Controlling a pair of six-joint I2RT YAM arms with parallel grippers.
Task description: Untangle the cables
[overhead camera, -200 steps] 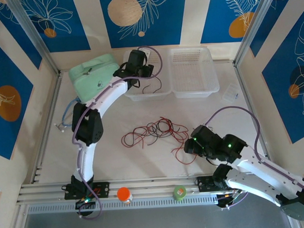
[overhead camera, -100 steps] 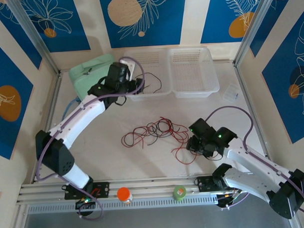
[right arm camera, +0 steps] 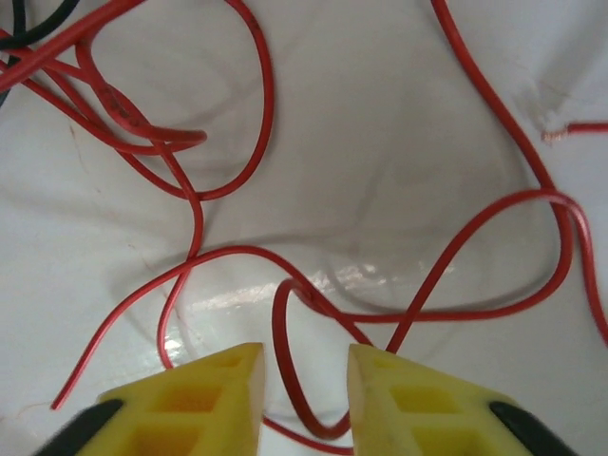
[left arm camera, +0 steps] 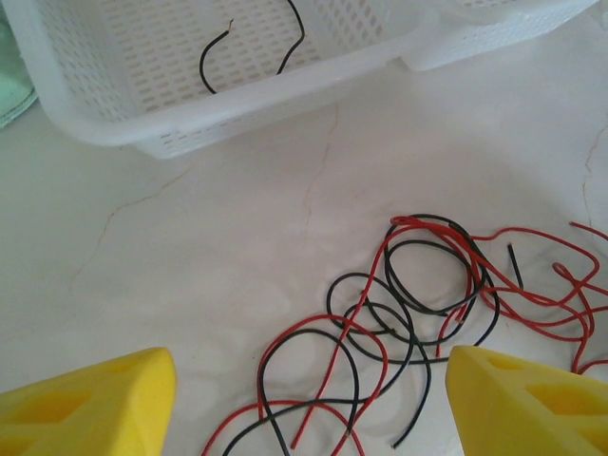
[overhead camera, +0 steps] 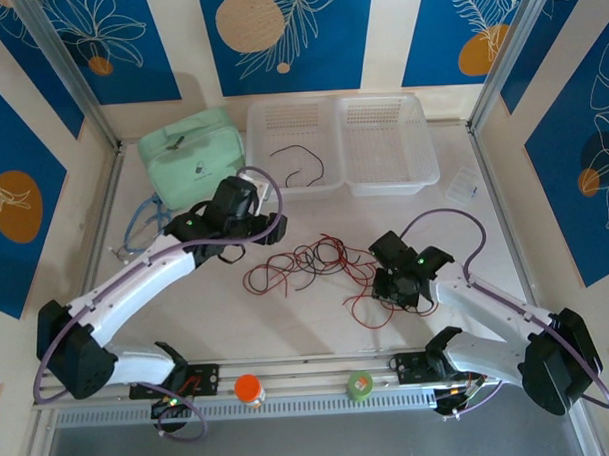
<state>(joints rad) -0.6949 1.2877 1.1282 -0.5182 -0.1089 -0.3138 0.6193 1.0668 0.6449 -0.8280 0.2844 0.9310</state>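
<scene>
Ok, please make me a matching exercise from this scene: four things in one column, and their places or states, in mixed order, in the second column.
Column one
1 single black cable
2 mint pouch
3 left gripper
4 right gripper

Column two
A open wide, near the tangle
B in the left basket
C a red loop between its fingers
D to the left of the left basket

Pairs: 1-B, 2-D, 3-A, 4-C

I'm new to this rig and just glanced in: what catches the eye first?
A tangle of red and black cables sprawls at the centre. The right tool straddles a red loop at its right edge, and one black cable lies alone in the left white basket.
</scene>
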